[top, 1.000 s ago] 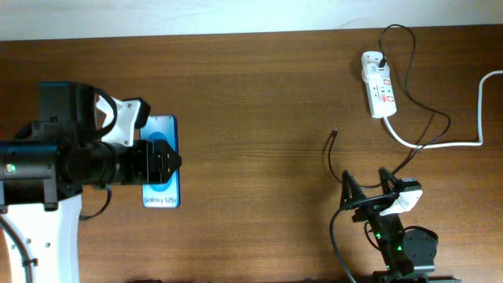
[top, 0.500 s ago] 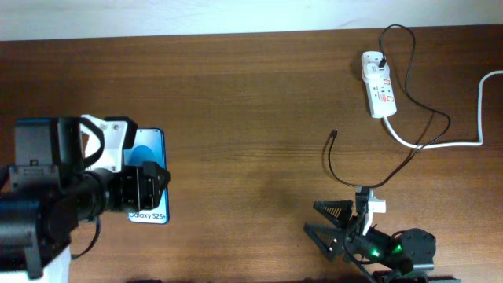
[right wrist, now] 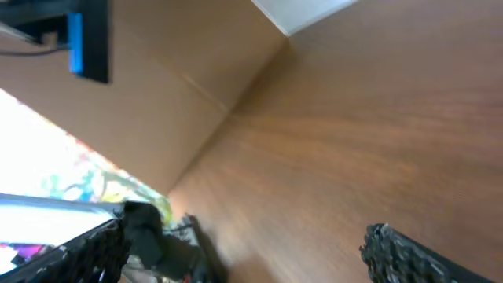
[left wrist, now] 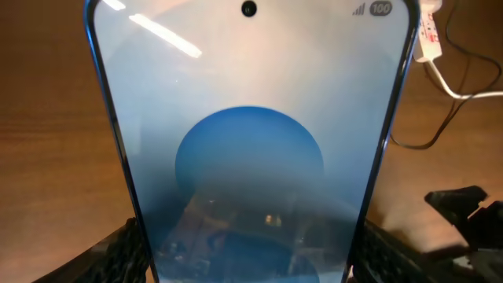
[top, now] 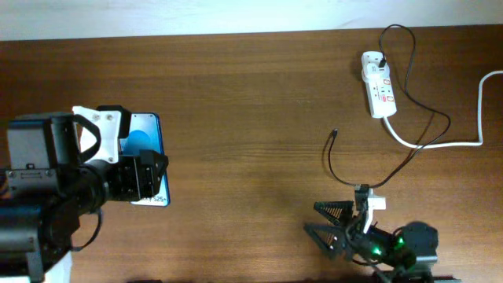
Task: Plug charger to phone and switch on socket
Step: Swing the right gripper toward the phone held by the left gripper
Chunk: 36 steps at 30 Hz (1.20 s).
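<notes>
The phone (top: 146, 138), with its blue screen, is lifted at the left, and my left gripper (top: 144, 177) is shut on its long edges near the text end. In the left wrist view the phone (left wrist: 250, 118) fills the frame, with a dark finger (left wrist: 118, 251) pressed against each side. The socket (top: 378, 85) lies at the back right. The charger's thin black cable (top: 329, 162) runs from the socket and ends in a free plug tip (top: 335, 133) on the table. My right gripper (top: 311, 218) is open near the front edge, pointing left, below the cable, and holds nothing.
A thick white cord (top: 456, 144) leaves the socket and runs off the right edge. The black cable loops behind the socket (top: 401, 35). In the left wrist view, the socket (left wrist: 428, 31) and my right arm (left wrist: 471, 212) show past the phone.
My left arm has carried the phone a little leftward and up. The right gripper has swung from pointing toward the back to pointing left, low by the front edge, still open.
</notes>
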Tool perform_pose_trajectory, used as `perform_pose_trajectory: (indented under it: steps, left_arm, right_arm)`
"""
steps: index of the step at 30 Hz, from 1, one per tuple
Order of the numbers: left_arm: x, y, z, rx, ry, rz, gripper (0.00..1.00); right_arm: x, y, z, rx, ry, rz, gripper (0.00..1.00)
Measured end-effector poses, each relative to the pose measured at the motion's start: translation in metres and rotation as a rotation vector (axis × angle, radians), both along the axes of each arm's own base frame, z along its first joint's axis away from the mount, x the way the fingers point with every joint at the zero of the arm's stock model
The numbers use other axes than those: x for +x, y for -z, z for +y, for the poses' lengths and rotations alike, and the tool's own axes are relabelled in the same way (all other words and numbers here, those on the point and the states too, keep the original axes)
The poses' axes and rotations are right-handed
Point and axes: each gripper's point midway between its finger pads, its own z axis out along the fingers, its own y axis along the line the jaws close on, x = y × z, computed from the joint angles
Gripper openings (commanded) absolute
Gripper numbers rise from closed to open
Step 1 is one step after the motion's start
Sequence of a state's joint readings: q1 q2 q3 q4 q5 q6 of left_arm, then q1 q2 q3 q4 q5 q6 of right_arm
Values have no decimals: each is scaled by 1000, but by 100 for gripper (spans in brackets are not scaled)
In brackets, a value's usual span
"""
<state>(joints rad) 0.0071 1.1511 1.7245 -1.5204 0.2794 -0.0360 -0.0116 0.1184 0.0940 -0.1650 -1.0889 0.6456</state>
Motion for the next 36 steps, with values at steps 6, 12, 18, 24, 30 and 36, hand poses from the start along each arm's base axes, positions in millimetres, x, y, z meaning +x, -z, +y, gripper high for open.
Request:
perform_pose_trajectory:
  steps: [6, 12, 18, 24, 30, 36]
  left_arm:
    - [12, 24, 0, -46, -66, 54, 17]
    - [26, 43, -1, -155, -214, 112, 18]
    - [36, 45, -4, -308, -388, 160, 22]
    - [49, 62, -5, -417, -562, 270, 21]
    - [63, 88, -8, -471, -679, 408, 19]
    - [74, 107, -11, -481, -730, 485, 20]
  right_arm:
    - [24, 14, -17, -172, 122, 168, 98]
    - [45, -18, -30, -332, 151, 232, 98]
    - [49, -33, -20, -288, 77, 260, 98]
    - [55, -20, -17, -239, 62, 400, 98]
    - [66, -24, -8, -161, 2, 422, 98]
    - [79, -48, -3, -114, -26, 295, 98]
